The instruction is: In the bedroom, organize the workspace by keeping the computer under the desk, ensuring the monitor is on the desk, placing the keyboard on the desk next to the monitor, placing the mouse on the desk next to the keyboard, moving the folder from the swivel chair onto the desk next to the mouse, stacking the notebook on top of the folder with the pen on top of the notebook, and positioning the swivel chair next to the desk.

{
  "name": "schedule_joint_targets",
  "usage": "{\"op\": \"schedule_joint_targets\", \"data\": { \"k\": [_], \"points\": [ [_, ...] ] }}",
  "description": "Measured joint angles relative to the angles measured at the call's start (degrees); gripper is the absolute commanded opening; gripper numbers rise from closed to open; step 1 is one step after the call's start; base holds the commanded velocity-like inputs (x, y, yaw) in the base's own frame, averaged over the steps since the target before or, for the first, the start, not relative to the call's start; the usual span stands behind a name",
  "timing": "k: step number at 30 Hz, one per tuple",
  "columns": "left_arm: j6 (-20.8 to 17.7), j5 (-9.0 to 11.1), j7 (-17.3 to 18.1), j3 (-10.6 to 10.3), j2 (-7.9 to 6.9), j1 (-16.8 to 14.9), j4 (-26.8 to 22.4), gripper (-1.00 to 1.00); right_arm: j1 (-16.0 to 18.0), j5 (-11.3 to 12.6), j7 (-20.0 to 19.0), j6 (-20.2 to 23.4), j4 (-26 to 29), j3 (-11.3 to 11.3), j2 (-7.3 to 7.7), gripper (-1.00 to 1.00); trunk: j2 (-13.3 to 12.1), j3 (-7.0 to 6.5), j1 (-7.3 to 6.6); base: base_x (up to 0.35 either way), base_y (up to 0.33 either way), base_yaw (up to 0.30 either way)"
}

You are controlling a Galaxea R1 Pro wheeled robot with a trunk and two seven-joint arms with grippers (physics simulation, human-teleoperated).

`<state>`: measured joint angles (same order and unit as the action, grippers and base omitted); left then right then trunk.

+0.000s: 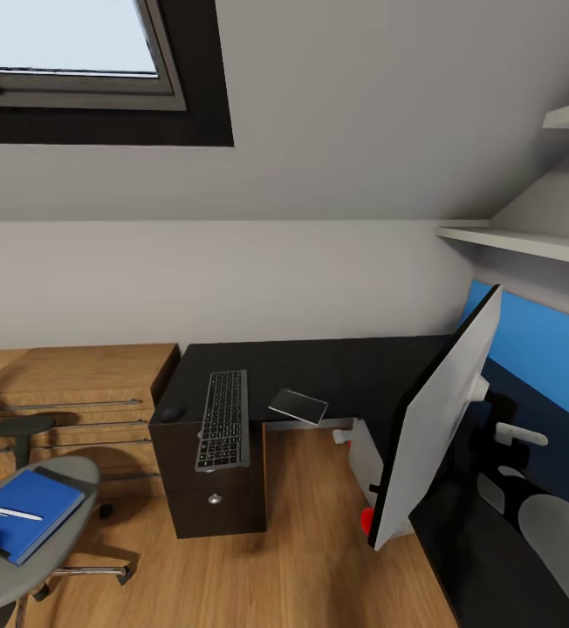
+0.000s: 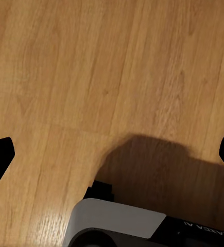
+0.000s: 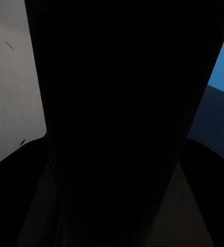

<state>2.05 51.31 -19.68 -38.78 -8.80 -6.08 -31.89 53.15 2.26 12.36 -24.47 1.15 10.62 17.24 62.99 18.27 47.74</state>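
Note:
The monitor [image 1: 437, 419] hangs tilted over the right wing of the black desk [image 1: 354, 366], white back towards me, a red dot [image 1: 367, 521] at its low corner. In the right wrist view its dark body [image 3: 117, 103] runs between the fingers of my right gripper [image 3: 112, 200], which is shut on it. The keyboard [image 1: 223, 419] lies on the desk above the drawers, with the mouse [image 1: 173, 413] to its left and the notebook [image 1: 298, 406] to its right, overhanging the edge. The blue folder [image 1: 23, 515] with the pen [image 1: 18, 514] lies on the swivel chair [image 1: 58, 541]. The pale computer [image 1: 365, 453] stands under the desk. My left gripper [image 2: 113, 154] is open over bare floor.
A wooden chest [image 1: 66, 392] with bar handles stands left of the desk. White shelves [image 1: 529, 244] jut from the right wall above a blue panel [image 1: 538, 336]. A skylight [image 1: 66, 44] sits in the sloped ceiling. Wood floor [image 1: 302, 541] lies between chair and desk.

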Motion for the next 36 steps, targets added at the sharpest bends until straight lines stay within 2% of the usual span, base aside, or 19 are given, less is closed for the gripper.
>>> {"op": "schedule_joint_targets", "data": {
  "k": [2, 5, 6, 7, 8, 9, 12, 15, 19, 36],
  "points": [
    [-0.1, 0.1, 0.0, 0.0, 0.00, 0.0, 0.1, 1.00, 0.0, -0.1, 0.0, 0.0, 0.2, -0.2, -0.43, -1.00, 0.0, 0.00, 0.01, -0.170, 0.000, 0.000],
    [-0.1, 0.2, 0.0, 0.0, 0.05, 0.0, 0.2, 1.00, 0.0, -0.1, 0.0, 0.0, 1.1, -1.2, -2.79, -1.00, 0.0, 0.00, 0.03, -0.275, 0.000, 0.000],
    [-0.1, 0.2, 0.0, 0.0, 0.06, 0.0, 0.2, 1.00, 0.0, -0.2, 0.0, 0.0, 1.6, -1.1, -3.93, -1.00, 0.0, 0.00, 0.03, -0.308, 0.000, 0.000],
    [-0.1, 0.2, 0.0, -0.1, 0.07, 0.0, 0.2, 1.00, 0.0, -1.6, -0.9, 0.5, 2.1, 0.4, -4.54, -1.00, 0.0, 0.00, 0.03, -0.313, 0.000, 0.000],
    [-0.1, 0.2, 0.0, -0.1, 0.07, 0.0, 0.2, 1.00, 0.0, -1.7, -0.6, 0.5, 2.0, -0.3, -4.57, -1.00, 0.0, 0.00, 0.03, -0.321, 0.000, 0.000],
    [-0.2, 0.2, 0.0, 0.0, 0.08, 0.0, 0.2, 1.00, 0.0, -0.9, -0.2, 0.2, 1.9, -1.1, -4.54, -1.00, 0.0, 0.00, 0.03, -0.324, 0.000, 0.000],
    [-0.1, 0.3, 0.1, 0.0, 0.08, 0.0, 0.2, 1.00, 0.0, -1.0, -0.3, 0.3, 2.0, 0.7, -4.54, -1.00, 0.0, 0.00, 0.03, -0.330, 0.000, 0.000],
    [-0.2, 0.3, 0.1, 0.0, 0.09, 0.0, 0.2, 1.00, 0.0, -1.1, -0.3, 0.3, 2.0, -0.4, -4.51, -1.00, 0.0, 0.00, 0.03, -0.333, 0.000, 0.000],
    [-0.1, 0.3, 0.1, 0.0, 0.09, 0.0, 0.2, 1.00, 0.0, -1.0, -0.3, 0.3, 2.0, 0.2, -4.50, -1.00, 0.0, 0.00, 0.03, -0.335, 0.000, 0.000],
    [-0.1, 0.2, 0.1, 0.0, 0.08, 0.0, 0.2, 1.00, 0.0, -1.0, -0.2, 0.3, 2.0, -0.1, -4.50, -1.00, 0.0, 0.00, 0.03, -0.335, 0.000, 0.000]
  ]
}}
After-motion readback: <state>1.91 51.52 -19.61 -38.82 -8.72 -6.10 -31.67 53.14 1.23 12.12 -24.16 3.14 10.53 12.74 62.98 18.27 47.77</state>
